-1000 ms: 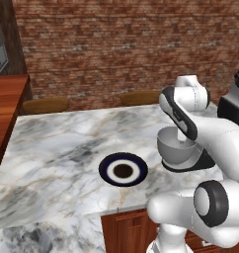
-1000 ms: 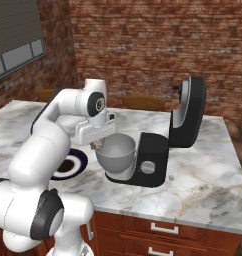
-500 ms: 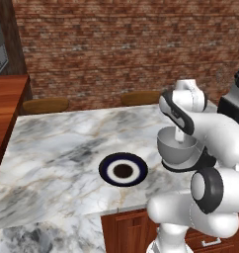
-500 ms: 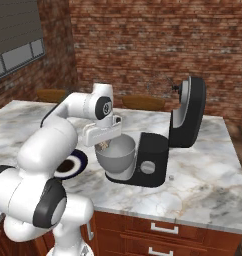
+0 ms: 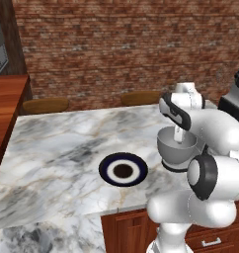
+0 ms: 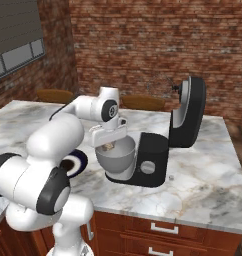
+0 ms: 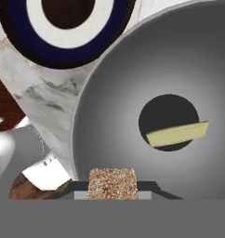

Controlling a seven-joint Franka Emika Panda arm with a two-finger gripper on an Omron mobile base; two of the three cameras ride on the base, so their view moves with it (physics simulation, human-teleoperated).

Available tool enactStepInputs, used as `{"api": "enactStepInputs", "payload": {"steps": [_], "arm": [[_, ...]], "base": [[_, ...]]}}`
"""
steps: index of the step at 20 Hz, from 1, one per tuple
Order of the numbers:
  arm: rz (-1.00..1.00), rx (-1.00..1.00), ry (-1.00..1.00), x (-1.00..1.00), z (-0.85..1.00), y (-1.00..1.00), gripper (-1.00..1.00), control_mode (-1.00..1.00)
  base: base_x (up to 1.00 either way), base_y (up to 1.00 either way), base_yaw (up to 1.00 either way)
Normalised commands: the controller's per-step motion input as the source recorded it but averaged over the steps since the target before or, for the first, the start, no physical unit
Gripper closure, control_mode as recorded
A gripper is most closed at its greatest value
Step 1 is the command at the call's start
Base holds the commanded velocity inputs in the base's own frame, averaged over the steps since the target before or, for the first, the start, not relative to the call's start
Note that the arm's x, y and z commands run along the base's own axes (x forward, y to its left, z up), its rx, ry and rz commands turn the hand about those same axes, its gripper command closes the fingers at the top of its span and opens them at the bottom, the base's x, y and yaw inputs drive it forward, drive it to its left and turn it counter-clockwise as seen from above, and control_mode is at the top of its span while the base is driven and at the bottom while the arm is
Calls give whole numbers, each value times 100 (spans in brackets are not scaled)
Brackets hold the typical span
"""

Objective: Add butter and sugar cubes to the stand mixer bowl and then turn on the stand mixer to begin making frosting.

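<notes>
One wide marble counter [image 5: 52, 143] under everything, in the same place as in the earlier pictures, so no drive of the base. On its right part the black stand mixer [image 6: 153, 160], head tilted up and back, unchanged from one second ago. In front of its column, on the mixer's foot, the stand mixer bowl [image 6: 115, 157], grey and deep, not shifted either. Just to the left of the bowl, near but apart from it, the flat plate [image 5: 123, 171] with dark blue rim, white ring and dark middle, lying as before. Over the bowl the white arm, with the elbow now swung further forward than a second ago. At its end the gripper [image 6: 109, 145], pointing down into the bowl's mouth; a second ago above the bowl's left rim, now carried a little to the right and lower, more over the inside. Jaws clamped on a sugar cube [image 7: 113, 182], brown and speckled, seen in the hand view between the two dark tips and above the near inner wall of the bowl. Deeper, on the bottom of the bowl across its dark round middle, one pale yellow piece of butter [image 7: 177, 134], lying free and well apart from the cube.
</notes>
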Motion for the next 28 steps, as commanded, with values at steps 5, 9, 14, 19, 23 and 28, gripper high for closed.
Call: {"api": "enactStepInputs", "payload": {"steps": [5,9,14,19,23,28], "arm": [[-3,0,0,22,-27,-1,100,-100],[-2,0,0,18,-34,0,100,-100],[0,0,0,9,-35,0,100,-100],[0,0,0,7,-37,0,100,-100],[0,0,0,0,-36,0,-100,-100],[0,0,0,0,-15,0,100,-100]], "base": [[0,0,0],[0,0,0],[0,0,0],[0,0,0],[0,0,0],[0,0,0]]}}
